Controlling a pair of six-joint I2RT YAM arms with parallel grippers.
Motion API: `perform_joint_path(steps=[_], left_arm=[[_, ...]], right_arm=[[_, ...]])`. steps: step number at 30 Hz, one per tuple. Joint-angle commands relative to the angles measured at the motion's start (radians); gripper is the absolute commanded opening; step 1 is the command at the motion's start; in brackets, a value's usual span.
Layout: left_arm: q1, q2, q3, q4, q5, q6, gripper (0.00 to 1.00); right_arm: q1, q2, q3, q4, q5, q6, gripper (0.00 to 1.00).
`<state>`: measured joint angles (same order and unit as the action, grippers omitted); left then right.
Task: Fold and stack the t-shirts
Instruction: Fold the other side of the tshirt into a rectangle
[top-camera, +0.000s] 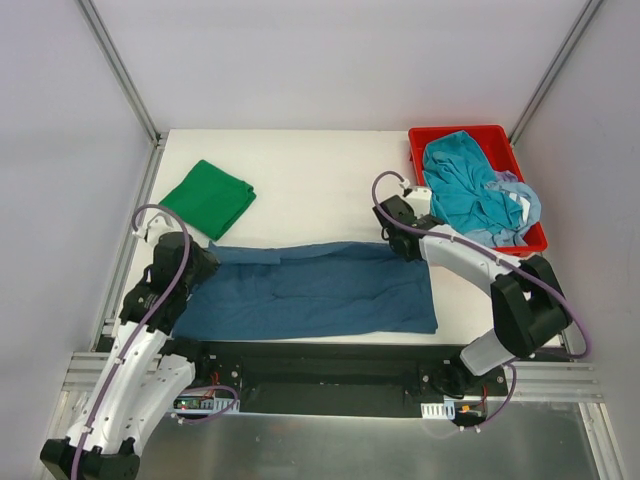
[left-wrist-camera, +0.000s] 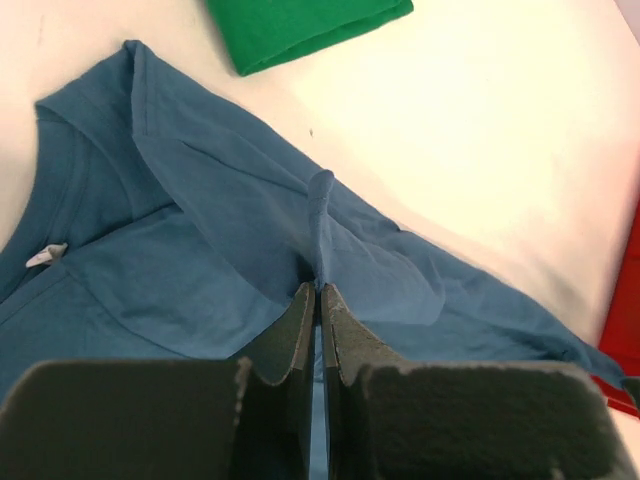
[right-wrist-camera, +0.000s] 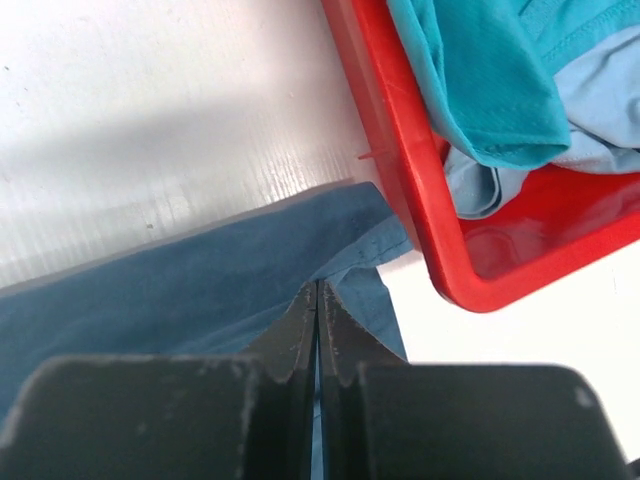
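The green t-shirt (top-camera: 208, 197) lies folded on the tabletop (top-camera: 320, 180). The left pincer (left-wrist-camera: 318, 288) and right pincer (right-wrist-camera: 317, 287), each closed tight, pinch the spread blue t-shirt (top-camera: 320, 295), seemingly mid-fold. A teal t-shirt (top-camera: 465, 185) and a pale blue t-shirt (top-camera: 525, 205) sit crumpled in the red bin (top-camera: 455, 131).

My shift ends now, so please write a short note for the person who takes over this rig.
Left gripper: shut on a raised fold of the dark blue t-shirt.
Right gripper: shut on the same shirt's edge, beside the red bin.
The dark blue t-shirt lies stretched along the near side of the table, its fold not finished.
Done: green t-shirt folded, far left.
Left: finish the blue one, stack it, then fold the teal t-shirt and pale blue t-shirt, both crumpled in the bin.
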<state>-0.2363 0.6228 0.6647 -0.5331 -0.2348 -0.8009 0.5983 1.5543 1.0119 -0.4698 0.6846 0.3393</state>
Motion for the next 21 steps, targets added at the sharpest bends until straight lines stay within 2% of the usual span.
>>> perform_joint_path(steps=[1, 16, 21], left_arm=[[-0.006, -0.031, 0.041, -0.106, -0.054, -0.040, 0.00], [-0.006, -0.144, 0.078, -0.277, -0.081, -0.064, 0.00], [-0.006, -0.159, -0.002, -0.310, -0.034, -0.138, 0.00]], right_arm=[[0.005, -0.071, -0.032, -0.026, 0.026, 0.000, 0.00], [0.004, -0.135, -0.099, -0.024, -0.037, -0.031, 0.00], [0.004, -0.151, -0.128, -0.026, -0.065, -0.023, 0.00]])
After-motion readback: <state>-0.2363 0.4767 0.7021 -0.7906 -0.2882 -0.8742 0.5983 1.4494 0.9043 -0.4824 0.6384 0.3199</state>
